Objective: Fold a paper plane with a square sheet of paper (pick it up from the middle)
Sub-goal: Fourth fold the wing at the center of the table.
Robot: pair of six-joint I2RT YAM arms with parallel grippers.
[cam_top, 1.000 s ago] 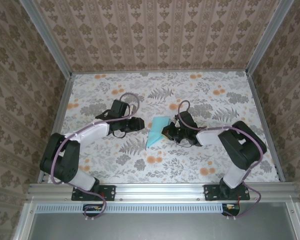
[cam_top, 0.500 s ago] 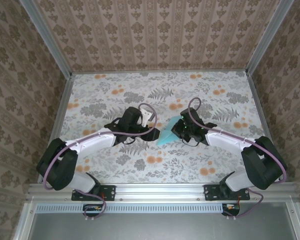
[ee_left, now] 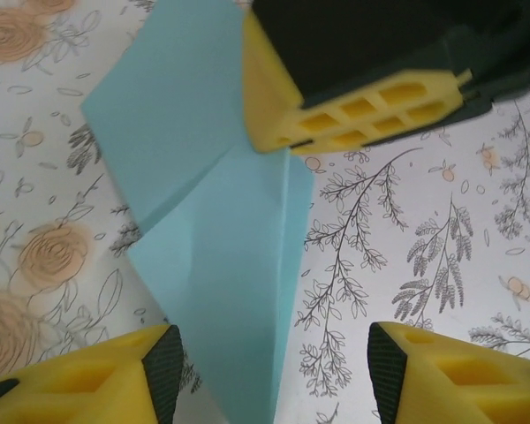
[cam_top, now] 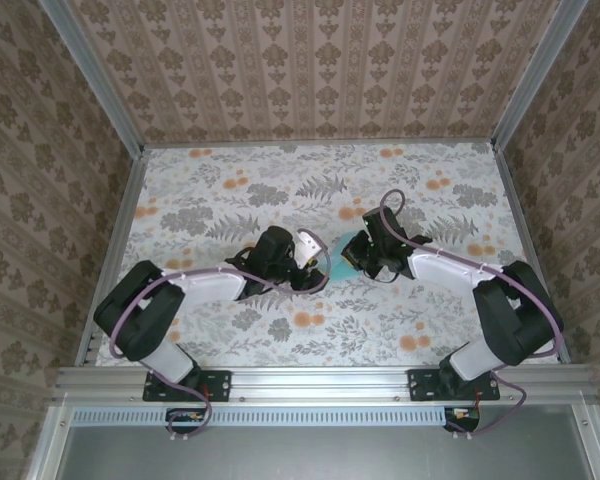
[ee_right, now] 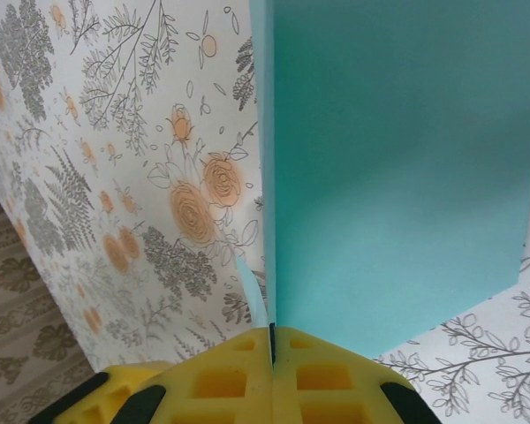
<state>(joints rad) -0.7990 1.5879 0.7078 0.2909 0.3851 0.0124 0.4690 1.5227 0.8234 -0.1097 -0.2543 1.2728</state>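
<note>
The square sheet of paper [cam_top: 340, 256] is light teal and folded, with creases across it. It is held off the floral table between the two arms. My right gripper [ee_right: 271, 340] is shut on one edge of it, and the paper [ee_right: 397, 177] stands on edge in front of the closed jaws. A thin flap [ee_right: 252, 291] sticks out beside them. In the left wrist view the paper [ee_left: 212, 221] hangs down from the right gripper's yellow fingers [ee_left: 353, 106]. My left gripper [ee_left: 274, 380] is open, and the paper's lower end reaches between its jaws without touching either pad.
The floral tabletop [cam_top: 280, 190] is ringed by aluminium rails [cam_top: 120, 230] and patterned walls. Both arms meet near the table's middle, with purple cables looping over their wrists.
The right gripper has lifted the paper off the table and carried it a little back and right. The left gripper has swung right, up to the paper, and its jaws have widened.
</note>
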